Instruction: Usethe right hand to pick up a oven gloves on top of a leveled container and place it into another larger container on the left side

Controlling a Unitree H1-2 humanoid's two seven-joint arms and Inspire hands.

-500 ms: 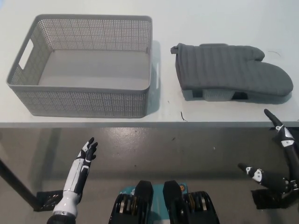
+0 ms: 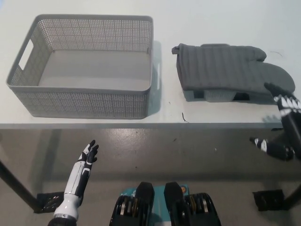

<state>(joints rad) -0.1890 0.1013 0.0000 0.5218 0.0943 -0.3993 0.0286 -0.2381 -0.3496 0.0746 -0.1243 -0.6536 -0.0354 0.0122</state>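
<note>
step: reach, right hand [image 2: 282, 127] open, lower right, near oven glove [image 2: 230, 70]
next: close fingers on glove, carry to basket [image 2: 80, 101]

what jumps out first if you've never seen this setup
A big grey perforated basket sits empty on the table's left. Right of it, a grey oven glove drapes over a low container. The black right hand is open near the glove's right end; the white left hand rests low.
</note>
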